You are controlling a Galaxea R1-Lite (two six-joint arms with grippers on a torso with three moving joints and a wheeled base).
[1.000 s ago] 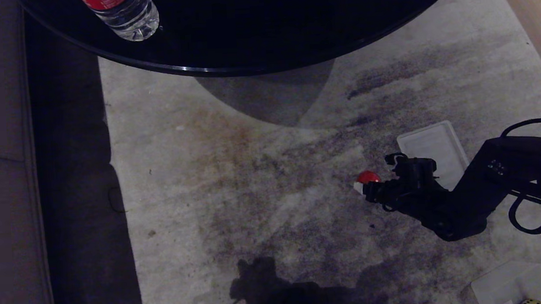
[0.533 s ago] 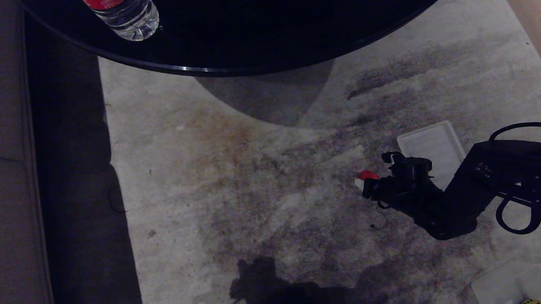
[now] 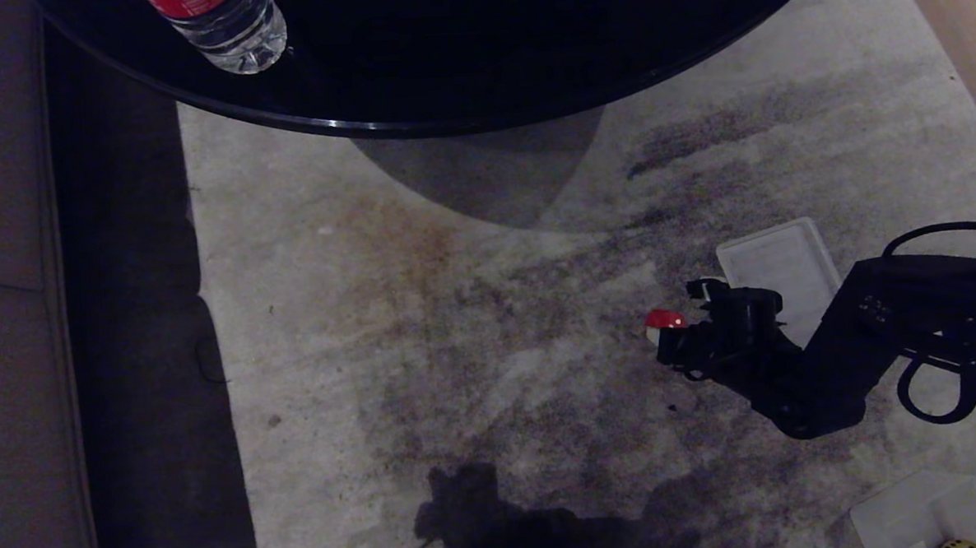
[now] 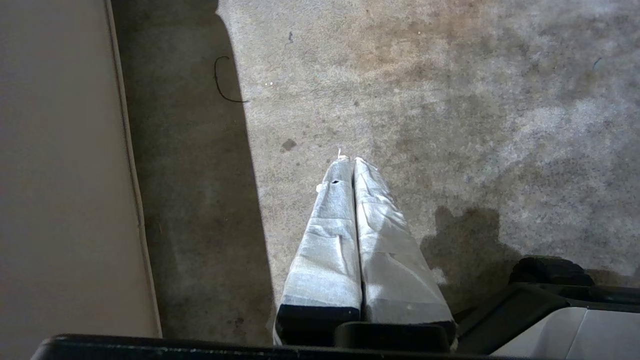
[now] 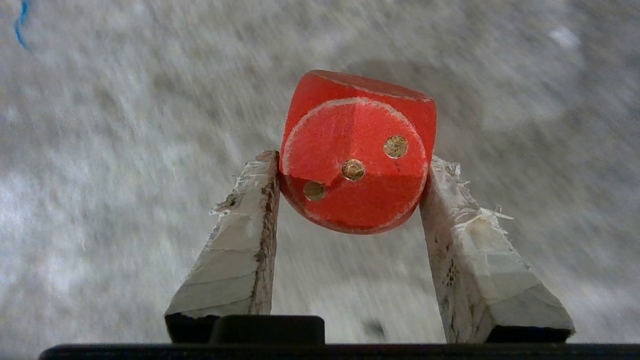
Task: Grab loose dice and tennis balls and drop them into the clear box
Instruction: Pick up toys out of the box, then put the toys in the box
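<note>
Right end effector (image 5: 350, 180): clamped on the red die (image 5: 356, 150), one white-wrapped finger pressed to each side of it, the three-pip face turned back toward the wrist.
Red die: seen from the head camera (image 3: 664, 319), it sits at the tip of the right end effector (image 3: 659, 332), low over the carpet (image 3: 457, 325); whether it touches the pile cannot be told.
Right arm: reaching in from the right, black and bent at the elbow, its cable looping beside it.
Flat ribbed panel (image 3: 776, 270): lying on the carpet just behind the right wrist.
Clear box (image 3: 918, 510): on the carpet at the near right corner, well apart from the red die, with a yellow die (image 3: 957, 545) showing at its lower edge.
Left end effector (image 4: 350, 165): fingers pressed together, holding nothing, hanging above bare carpet beside a pale sofa (image 4: 60, 175).
Desk (image 3: 445, 53): round, black and glossy, at the far side.
Water bottle (image 3: 226, 22): red-labelled, standing on the desk's left part.
</note>
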